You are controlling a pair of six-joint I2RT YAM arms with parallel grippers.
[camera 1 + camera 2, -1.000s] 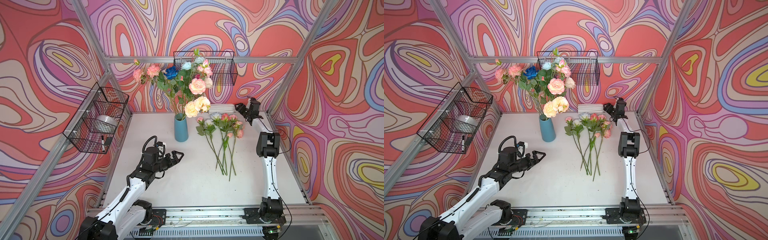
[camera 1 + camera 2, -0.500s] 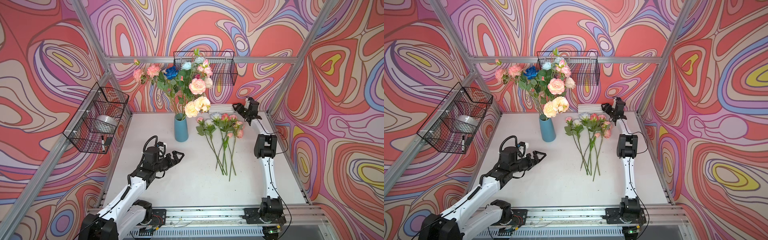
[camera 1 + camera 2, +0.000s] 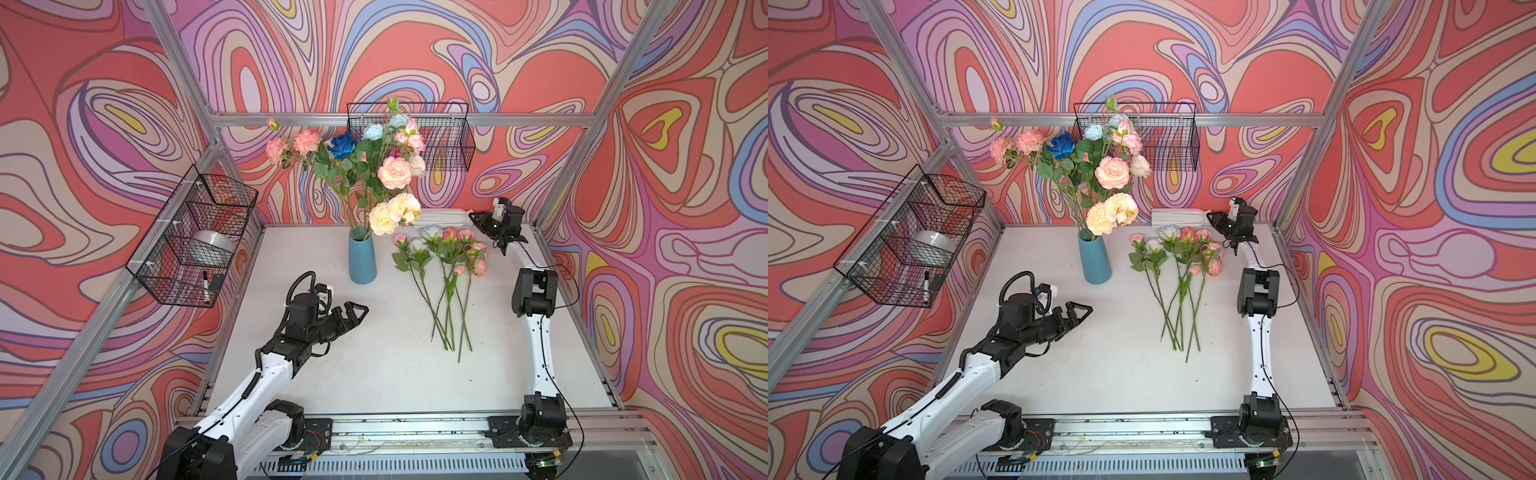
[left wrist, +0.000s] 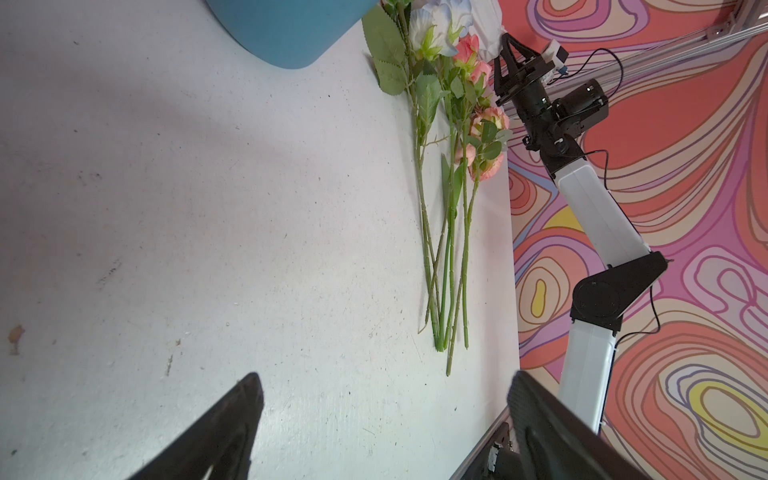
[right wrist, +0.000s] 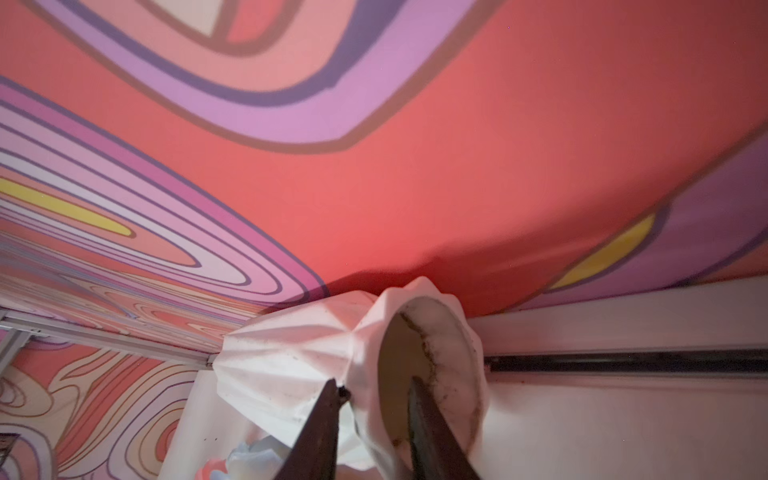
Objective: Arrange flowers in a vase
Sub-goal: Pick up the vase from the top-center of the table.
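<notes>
Progress is well advanced: most flowers (image 3: 390,172) stand in the blue vase (image 3: 362,259), upper centre in both top views. A loose bunch (image 3: 446,266) lies on the table (image 3: 374,374) just right of it, not yet placed. Left gripper (image 3: 357,316), lower left, gapes wide and empty. Right gripper (image 5: 372,384), upper right, straddles the rim of a toppled white vase (image 5: 291,353), narrowly parted; you cannot tell whether it pinches. Overlapping stems defy counting. From above, that vase shows only as a white sliver behind blooms.
</notes>
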